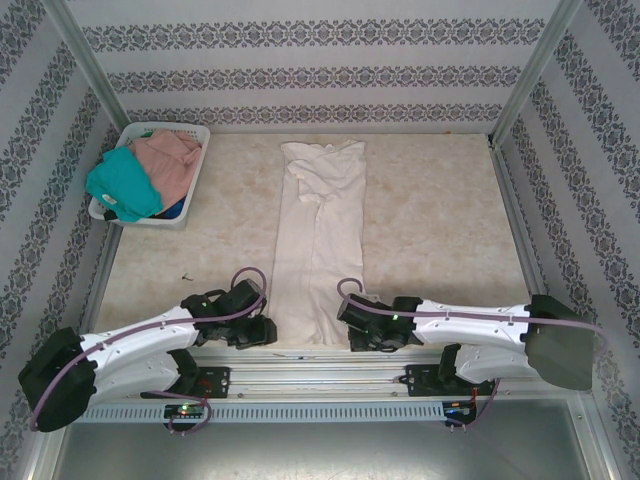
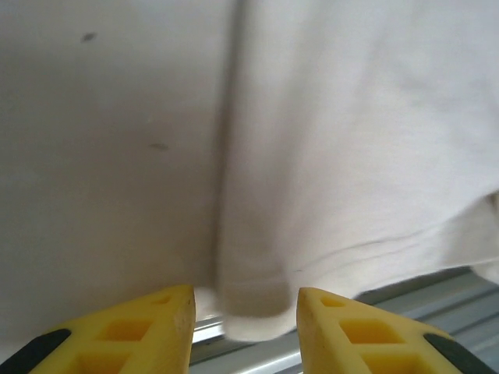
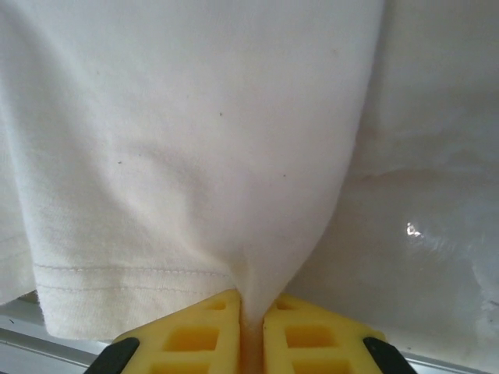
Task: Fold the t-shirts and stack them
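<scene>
The cream t-shirt (image 1: 315,240), stretching lengthwise away from both arms across the bench (image 1: 430,220), is being pinched at its hem by the closed right fingers (image 3: 222,331) and straddled (not yet gripped) by the parted left fingers (image 2: 164,327).

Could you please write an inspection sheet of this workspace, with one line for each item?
Surface: marbled beige table.
Job's things: cream t-shirt lies as a long narrow strip down the middle, hem at the near edge; teal t-shirt and pink t-shirt are heaped in the white basket, far left.
Clutter: small dark speck near the left arm.
Grippers: left gripper open, fingers either side of a hem corner; right gripper shut on the hem.
Cables: a purple cable loops at each wrist.
Surroundings: patterned walls, metal frame posts.
</scene>
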Controlling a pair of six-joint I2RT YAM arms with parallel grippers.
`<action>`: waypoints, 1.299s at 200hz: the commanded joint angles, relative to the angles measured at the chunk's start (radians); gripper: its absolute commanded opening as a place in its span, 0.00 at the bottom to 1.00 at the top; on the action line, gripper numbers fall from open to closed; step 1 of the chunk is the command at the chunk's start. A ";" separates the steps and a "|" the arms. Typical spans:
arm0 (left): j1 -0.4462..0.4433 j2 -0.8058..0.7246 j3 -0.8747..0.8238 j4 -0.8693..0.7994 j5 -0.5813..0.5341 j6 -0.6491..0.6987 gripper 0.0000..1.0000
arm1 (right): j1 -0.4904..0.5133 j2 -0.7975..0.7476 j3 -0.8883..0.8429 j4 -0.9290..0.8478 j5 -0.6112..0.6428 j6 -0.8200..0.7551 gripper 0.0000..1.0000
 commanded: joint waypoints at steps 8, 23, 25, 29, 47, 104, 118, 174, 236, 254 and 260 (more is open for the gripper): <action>-0.018 -0.041 -0.004 0.109 0.040 -0.043 0.39 | -0.009 -0.014 0.019 -0.015 0.023 -0.032 0.12; -0.019 -0.044 0.024 0.008 -0.001 -0.027 0.40 | -0.009 -0.019 0.015 -0.011 0.023 -0.035 0.12; -0.020 -0.044 0.027 -0.005 -0.005 -0.024 0.40 | -0.009 -0.020 0.015 -0.011 0.024 -0.036 0.12; -0.021 -0.042 0.032 -0.028 -0.011 -0.020 0.41 | -0.009 -0.023 0.013 -0.010 0.025 -0.036 0.12; -0.021 -0.031 0.029 -0.060 -0.008 -0.014 0.43 | -0.013 -0.039 0.007 -0.014 0.033 -0.039 0.12; -0.059 0.039 0.057 -0.086 -0.028 0.015 0.45 | -0.019 -0.054 -0.001 -0.015 0.038 -0.044 0.11; -0.060 0.049 0.041 -0.025 -0.001 0.008 0.42 | -0.020 -0.056 -0.002 -0.015 0.038 -0.044 0.11; -0.062 0.098 0.038 0.100 0.048 0.011 0.15 | -0.020 -0.066 0.007 -0.030 0.042 -0.050 0.11; -0.006 0.054 0.220 -0.113 -0.048 0.139 0.00 | -0.143 -0.181 0.104 -0.098 0.099 -0.163 0.11; 0.047 0.151 0.295 -0.073 -0.009 0.201 0.00 | -0.213 -0.165 0.164 -0.084 0.095 -0.237 0.11; 0.067 0.184 0.325 -0.064 -0.001 0.223 0.00 | -0.241 -0.148 0.186 -0.080 0.094 -0.264 0.11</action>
